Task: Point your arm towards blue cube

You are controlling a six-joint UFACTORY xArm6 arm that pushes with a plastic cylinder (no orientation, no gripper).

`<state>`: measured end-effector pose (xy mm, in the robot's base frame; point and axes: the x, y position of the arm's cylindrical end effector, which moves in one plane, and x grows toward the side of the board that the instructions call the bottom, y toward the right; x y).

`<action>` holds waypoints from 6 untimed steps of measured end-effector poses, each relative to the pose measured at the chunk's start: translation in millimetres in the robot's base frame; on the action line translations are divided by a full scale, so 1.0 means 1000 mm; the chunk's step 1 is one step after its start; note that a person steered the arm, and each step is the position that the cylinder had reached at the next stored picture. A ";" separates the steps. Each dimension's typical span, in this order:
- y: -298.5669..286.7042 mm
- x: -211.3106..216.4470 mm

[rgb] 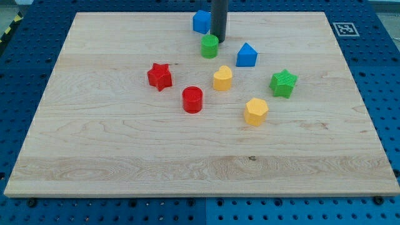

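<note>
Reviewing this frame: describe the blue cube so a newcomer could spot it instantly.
Start at the wooden board and go to the middle of its top edge, where the dark rod comes down. The blue cube sits just to the view's left of that rod, above the green cylinder. Unlike the other blue block, it lies nearest the board's top edge.

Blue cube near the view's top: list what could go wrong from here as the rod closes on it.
1. My tip sits just behind the green cylinder, seemingly touching it; any sideways slide could drag it along.
2. The blue cube lies near the board's top edge; overshooting might shove it off.
3. Drifting toward the view's right could aim me at the other blue block instead.
</note>
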<state>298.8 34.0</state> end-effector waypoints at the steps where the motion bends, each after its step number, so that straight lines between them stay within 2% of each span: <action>1: 0.000 0.014; 4: 0.012 -0.017; 6: 0.048 -0.091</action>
